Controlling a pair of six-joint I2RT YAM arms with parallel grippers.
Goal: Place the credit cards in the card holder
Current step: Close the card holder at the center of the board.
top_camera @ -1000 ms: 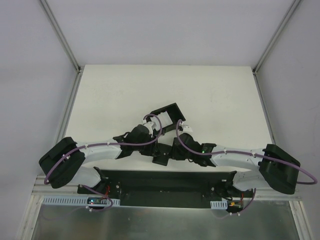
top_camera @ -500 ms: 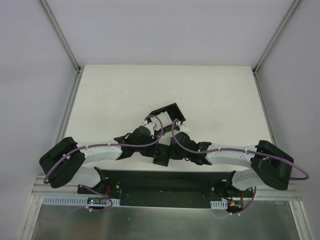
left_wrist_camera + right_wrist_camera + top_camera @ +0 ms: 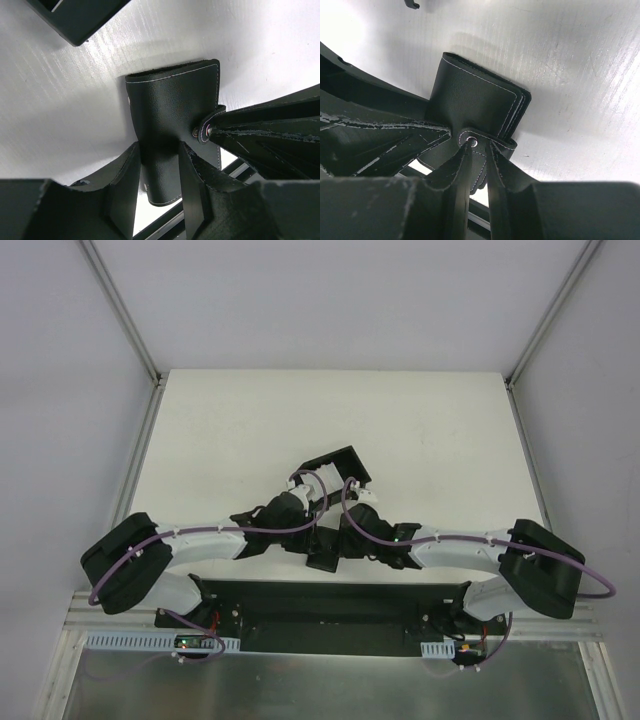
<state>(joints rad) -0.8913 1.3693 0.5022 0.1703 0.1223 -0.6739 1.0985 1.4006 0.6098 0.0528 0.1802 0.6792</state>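
The card holder (image 3: 172, 107), a black stitched wallet, hangs folded shut above the white table. My left gripper (image 3: 159, 175) is shut across its body, which bulges between the jaws. My right gripper (image 3: 479, 157) is shut on the card holder's (image 3: 470, 97) clasp tab (image 3: 492, 140), just beside the snap stud. From above, both grippers meet near the table's front middle, with the card holder (image 3: 322, 560) showing below them. The credit cards are out of view.
A black walled tray (image 3: 335, 468) sits just behind the grippers and shows as a dark corner (image 3: 75, 20) in the left wrist view. The black base rail (image 3: 330, 605) runs along the near edge. White table (image 3: 250, 430) surrounds the work area.
My right arm has shifted slightly left, its gripper still beside the left one. The left jaws have tightened slightly on the card holder.
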